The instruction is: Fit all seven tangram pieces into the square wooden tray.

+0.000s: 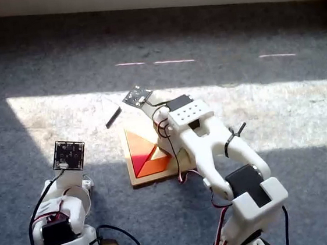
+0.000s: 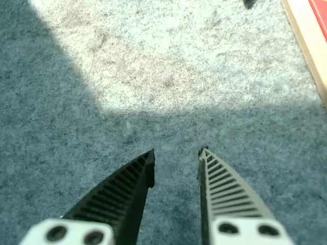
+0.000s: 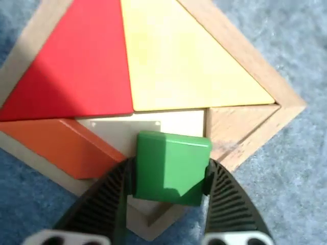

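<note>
Currently, the right gripper (image 3: 169, 168) is closed on the green piece (image 3: 171, 158), holding it over an unfilled recess of the square wooden tray (image 3: 258, 58) (red triangle (image 3: 76, 71), yellow triangle (image 3: 179, 61) and orange piece (image 3: 61, 143) already seated). The left gripper (image 2: 176, 152) stands partly open and empty over grey carpet (image 2: 153, 76), left of the tray.

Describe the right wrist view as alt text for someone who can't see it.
The right tool grips a green piece over an unfilled gap in the wooden tray, next to an orange piece. A red triangle and a yellow triangle already lie in the tray, which sits on blue-grey carpet.
</note>
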Available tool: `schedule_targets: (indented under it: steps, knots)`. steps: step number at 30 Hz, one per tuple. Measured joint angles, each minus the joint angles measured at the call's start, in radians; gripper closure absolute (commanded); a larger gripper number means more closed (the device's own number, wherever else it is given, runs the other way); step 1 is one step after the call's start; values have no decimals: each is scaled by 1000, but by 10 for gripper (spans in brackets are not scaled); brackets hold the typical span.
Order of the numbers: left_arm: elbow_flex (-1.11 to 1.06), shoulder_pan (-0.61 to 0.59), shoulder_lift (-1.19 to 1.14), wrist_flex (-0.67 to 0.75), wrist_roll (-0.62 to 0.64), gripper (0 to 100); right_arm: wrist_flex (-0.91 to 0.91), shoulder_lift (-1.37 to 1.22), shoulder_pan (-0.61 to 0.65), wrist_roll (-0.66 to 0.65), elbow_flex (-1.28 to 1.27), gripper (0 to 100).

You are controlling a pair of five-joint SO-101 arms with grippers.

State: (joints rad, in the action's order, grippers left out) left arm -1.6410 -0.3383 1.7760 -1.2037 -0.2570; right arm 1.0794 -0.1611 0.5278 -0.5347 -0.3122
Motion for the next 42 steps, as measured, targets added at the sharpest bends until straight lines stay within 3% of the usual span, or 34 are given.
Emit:
schedule_targets:
  steps: [6, 25, 42]
  knots:
    - [0, 0, 0, 0, 0, 845, 2, 0, 3, -2, 0, 777]
    - [0, 0, 0, 0, 0, 845, 25, -2, 12, -3, 8, 776]
    - [0, 0, 0, 0, 0, 845, -14, 164, 12, 25, -80, 958]
